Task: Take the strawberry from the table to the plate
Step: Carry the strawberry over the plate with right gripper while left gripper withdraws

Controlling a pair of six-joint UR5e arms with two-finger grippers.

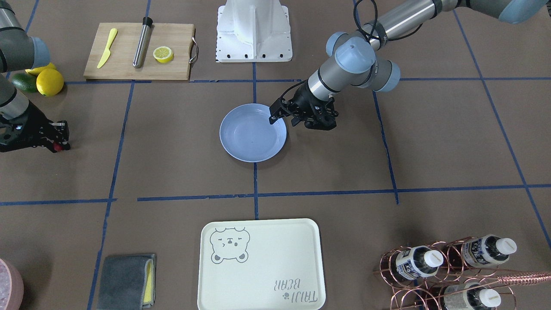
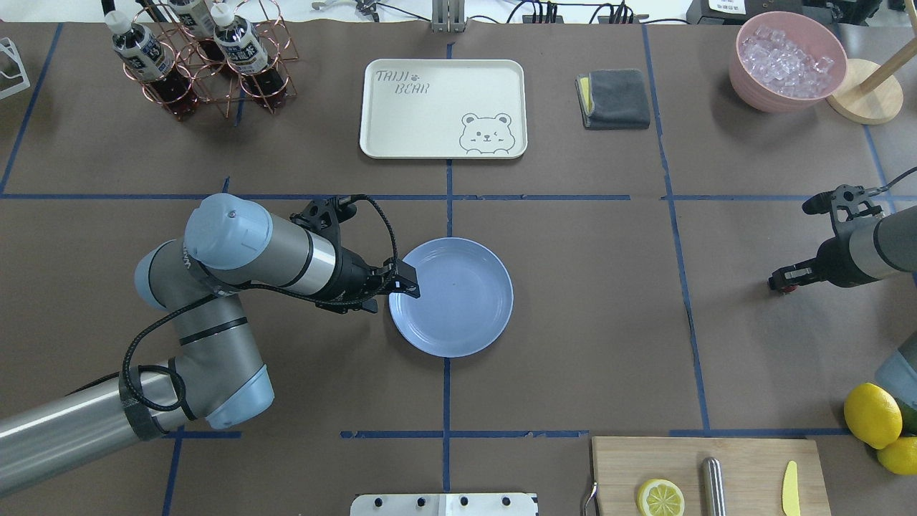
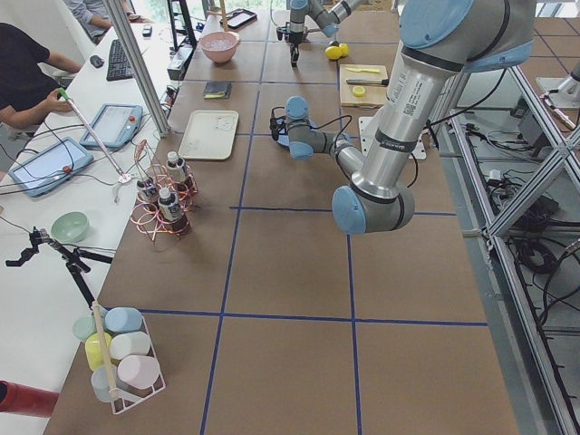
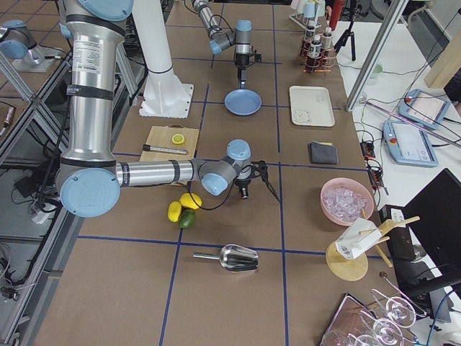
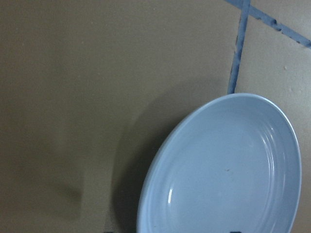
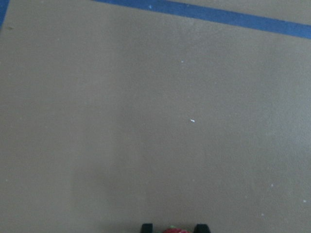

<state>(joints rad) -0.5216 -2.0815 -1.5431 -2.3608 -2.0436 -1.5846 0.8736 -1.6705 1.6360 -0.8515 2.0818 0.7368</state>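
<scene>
The right hand [image 2: 786, 283] is down low, well in from the brown paper-covered counter's [image 2: 573, 287] edge on the robot's right, and it has the tiny dark red strawberry [image 1: 57, 147]! The wrist camera shows it plainly: two black fingertips [image 6: 146, 227] closed in on either side of the red fruit, which peeks up at the bottom of that view. Whether the strawberry is touching the counter or is just clear of it cannot be told from these angles.

The round light blue plastic plate [image 2: 473, 315] sits at the middle of the counter, beside a crossing of the blue tape lines, and there is nothing on it. It is well apart from the strawberry, with a full grid square between them.

The left hand [image 2: 408, 281] hangs over the plate's rim on the robot's left side. Its fingers are spread and it holds nothing; its wrist camera looks down onto the bare blue dish.

Toward the counter's near right corner, close to the robot, lie two yellow lemons [image 2: 872, 414] and a green avocado [image 1: 23, 82], touching one another. Just beside them is a wooden cutting board [image 1: 129, 56] carrying a halved lemon [image 1: 163, 54]. At the far edge, in line with the plate, rests the cream rectangular tray with a bear drawing [image 2: 430, 107].
</scene>
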